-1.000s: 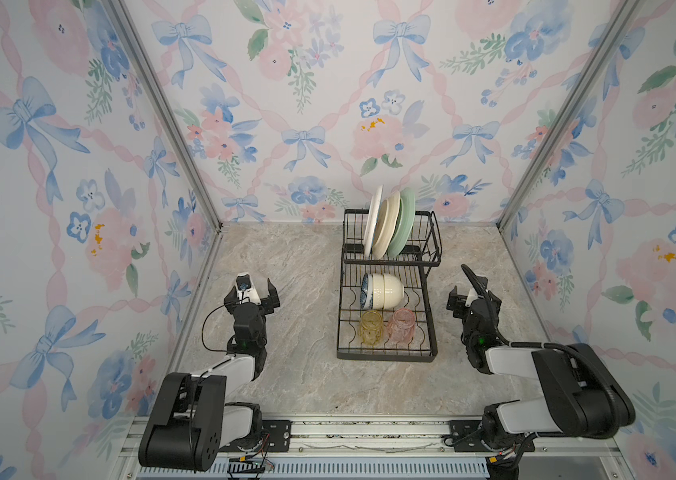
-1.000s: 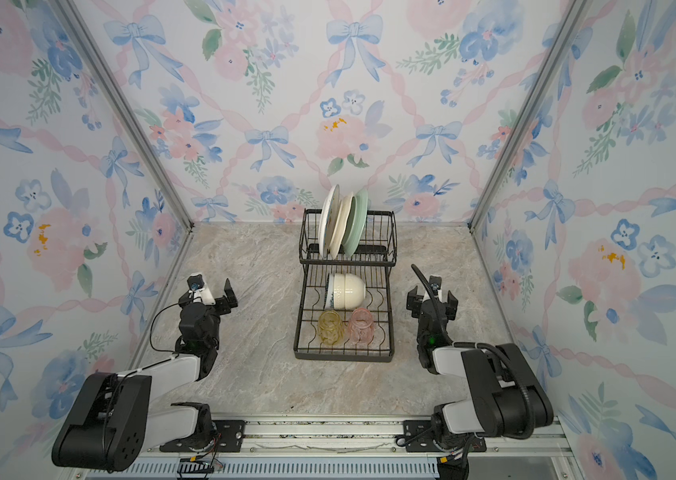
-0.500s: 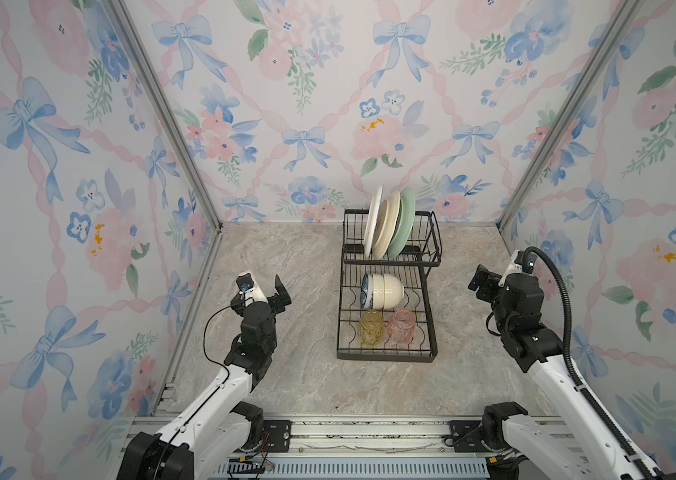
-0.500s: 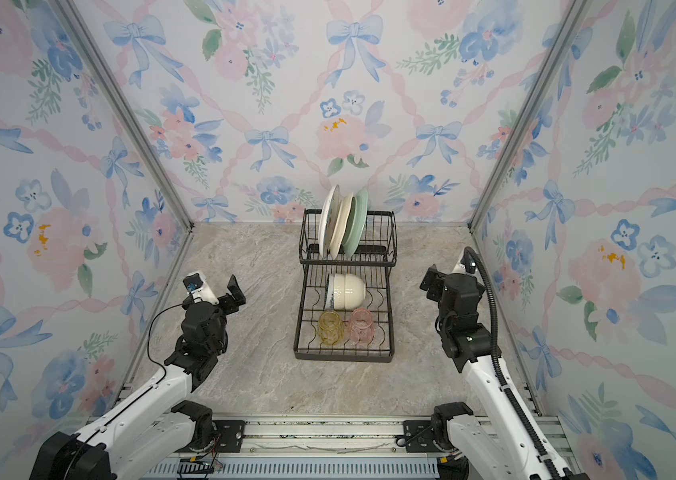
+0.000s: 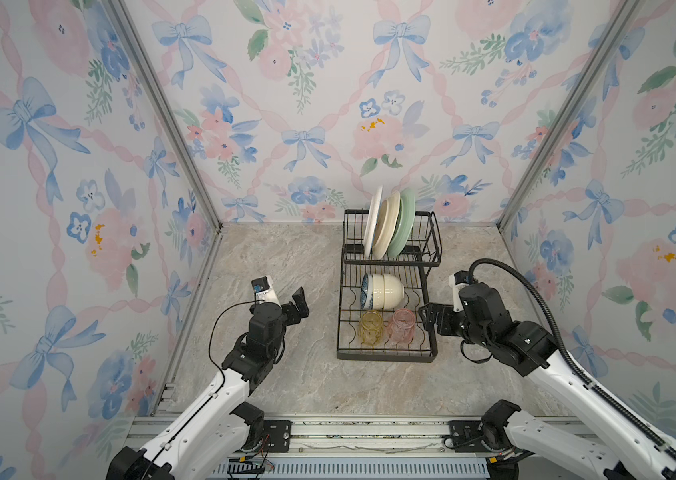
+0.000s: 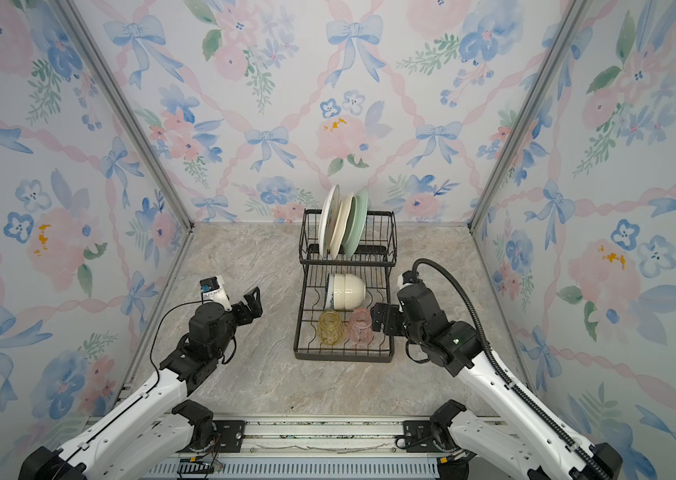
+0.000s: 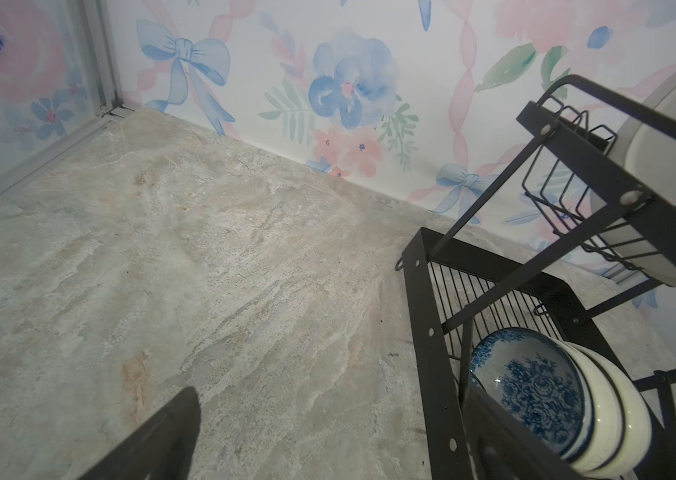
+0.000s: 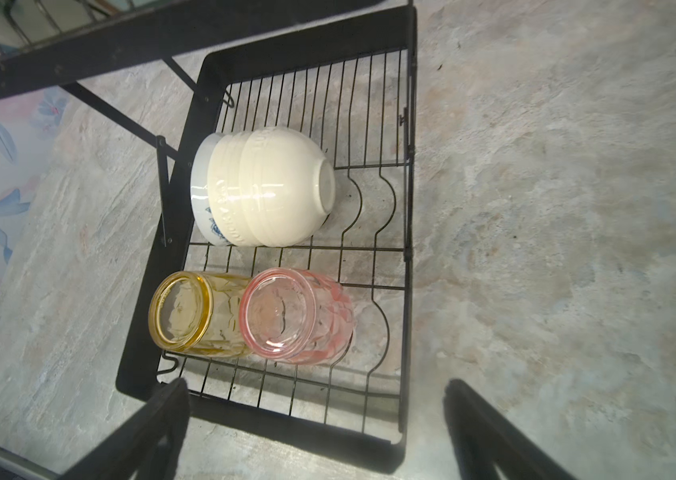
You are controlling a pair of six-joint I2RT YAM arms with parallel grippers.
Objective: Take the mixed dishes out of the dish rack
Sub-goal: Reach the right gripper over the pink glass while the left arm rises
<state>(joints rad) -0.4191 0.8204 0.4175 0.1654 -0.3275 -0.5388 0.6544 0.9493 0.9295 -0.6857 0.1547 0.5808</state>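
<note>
Both arms have unfolded from their tucked pose at the bottom edge and swung inward toward the dish rack [image 5: 386, 356], centre of both top views. The right gripper [image 5: 431, 320] is now just beside the rack's right edge, level with the pink tumbler [image 5: 401, 328], jaws spread wide, empty. In the right wrist view that tumbler lies ahead of the fingers, touching the yellow tumbler [image 8: 186, 309]. The left gripper [image 5: 298, 306] is left of the rack and apart from it, also spread, holding nothing. Nothing is unloaded yet. Three plates [image 5: 388, 224] stand in the raised tier. The cream bowls [image 5: 386, 291], nested with the blue-and-white bowl [image 7: 535, 386], lie on their side in the lower tray. Looks like the approach to the first pick, probably the pink tumbler.
</note>
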